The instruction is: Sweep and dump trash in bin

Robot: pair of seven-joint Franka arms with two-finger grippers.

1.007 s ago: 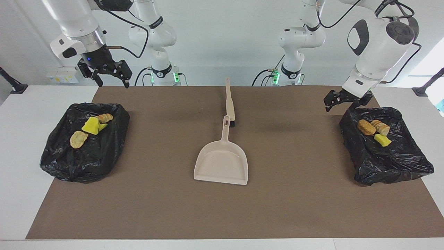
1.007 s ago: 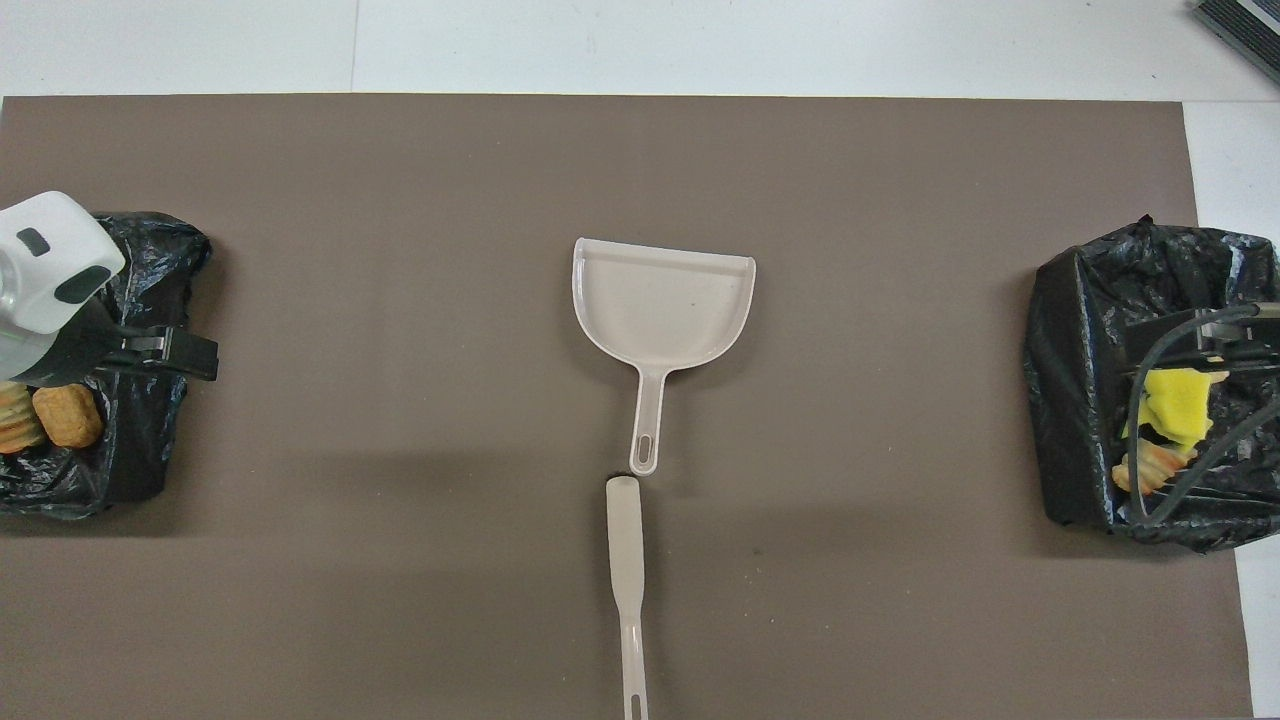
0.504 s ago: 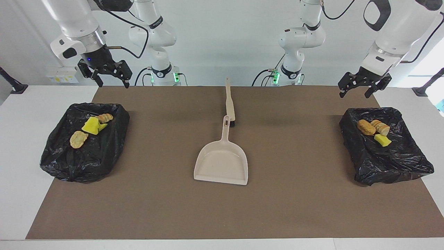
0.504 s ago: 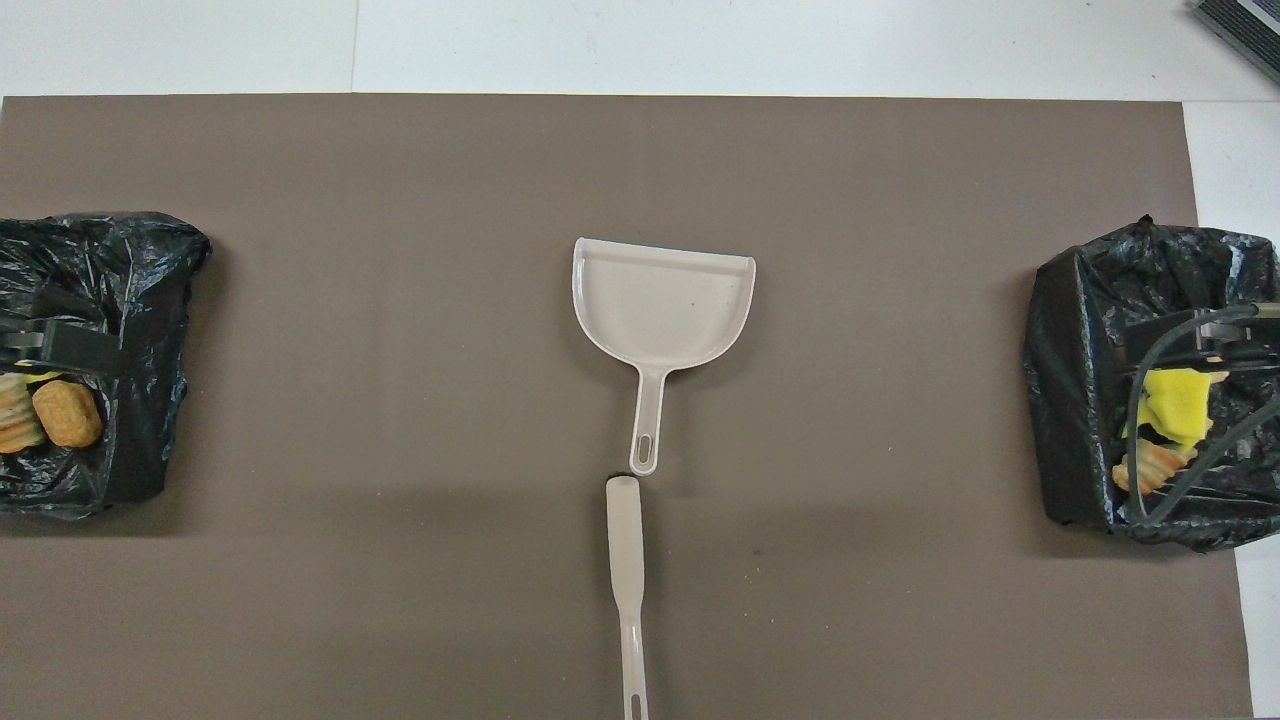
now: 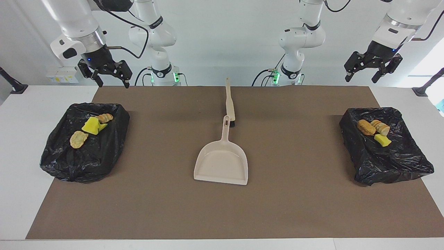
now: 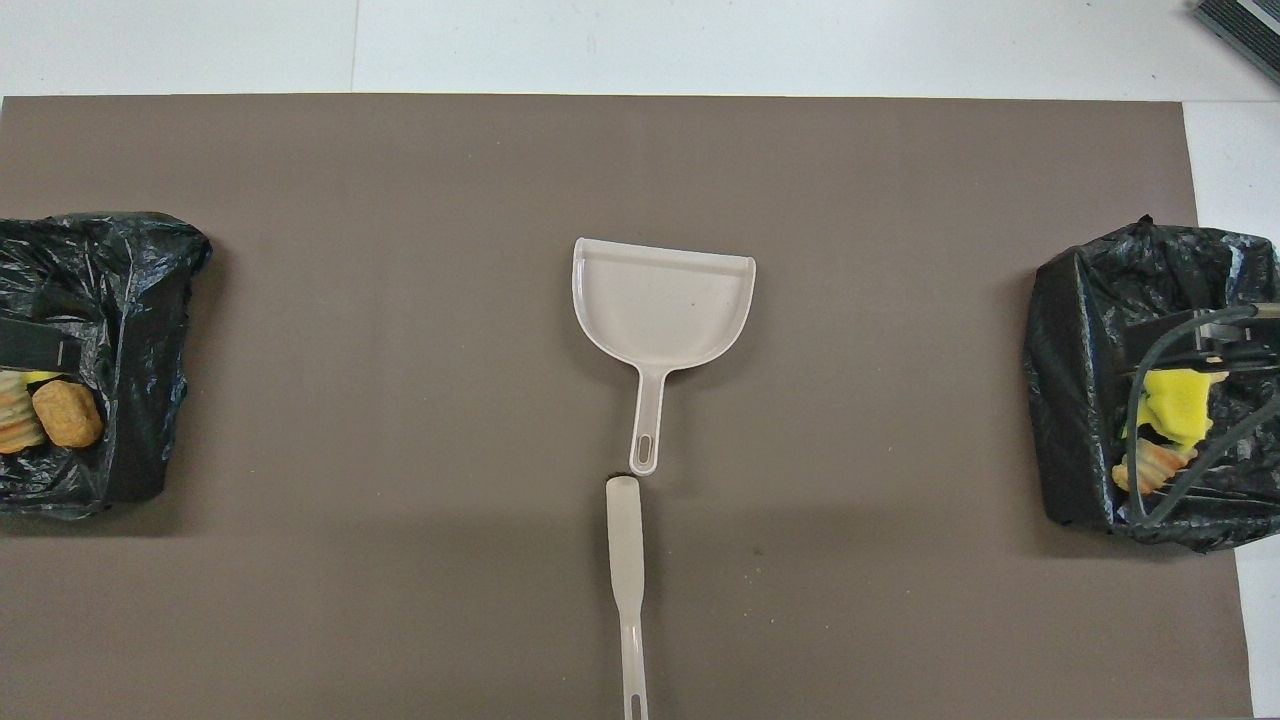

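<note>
Finishing: judged from the scene, all visible trash sits in the bins and no scrap lies on the mat.
Left gripper (image 5: 372,69): raised, jaws spread, holding nothing; the bin (image 5: 399,163) at the left arm's end lies below it.
Right gripper (image 5: 108,74): raised, jaws spread, holding nothing; the other bin (image 5: 62,163) lies below it; this arm waits.
Trash under left gripper: 3 pieces, a brown chunk (image 5: 366,127), a tan ridged piece (image 5: 381,127) and a yellow scrap (image 5: 382,140), all in that bin.
Trash under right gripper: 3 pieces I can count, a yellow sponge (image 5: 91,125), a tan ridged piece (image 5: 105,118) and a round tan piece (image 5: 78,139); a green edge beside the sponge may be a 4th, I cannot tell.
Tools: 1 dustpan (image 5: 222,163) and 1 brush (image 5: 229,102), on the mat midway between the 2 grippers, well apart from both, brush head touching or just beside the pan's handle.
Doing it well: I would lift each arm straight up, clear of the bag rims, so no plastic snags and no scrap is dragged out, then check the mat for strays.
</note>
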